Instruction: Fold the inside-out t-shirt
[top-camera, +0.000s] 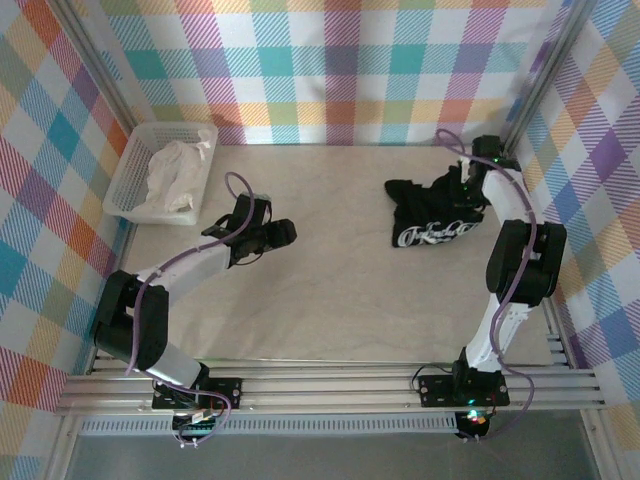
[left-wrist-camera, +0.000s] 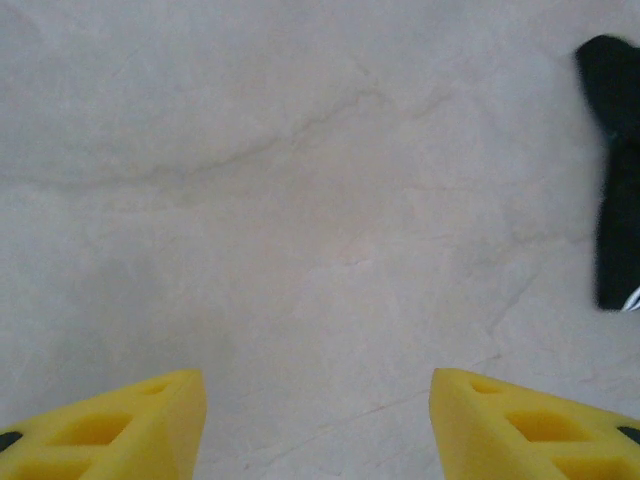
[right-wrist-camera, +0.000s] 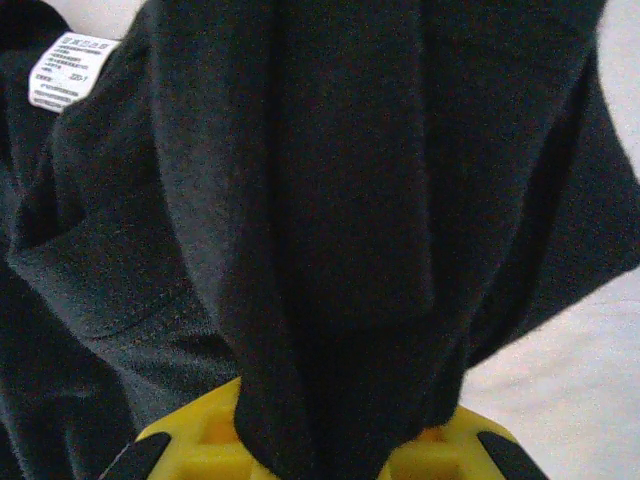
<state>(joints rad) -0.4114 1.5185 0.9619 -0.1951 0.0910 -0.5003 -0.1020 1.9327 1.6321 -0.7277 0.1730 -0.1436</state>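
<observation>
The inside-out t-shirt lies bunched at the right of the table, black with white script lettering along its near edge. My right gripper is at the shirt's right side, shut on a fold of its fabric. In the right wrist view the black t-shirt drapes down between the yellow fingers, and a white care label shows at the upper left. My left gripper is over bare table left of centre, well apart from the shirt. Its yellow fingers stand apart and hold nothing. The t-shirt's edge shows at the right.
A white basket holding a white cloth stands at the back left. Checked walls with metal posts close in the table on three sides. Bare table lies between the two grippers.
</observation>
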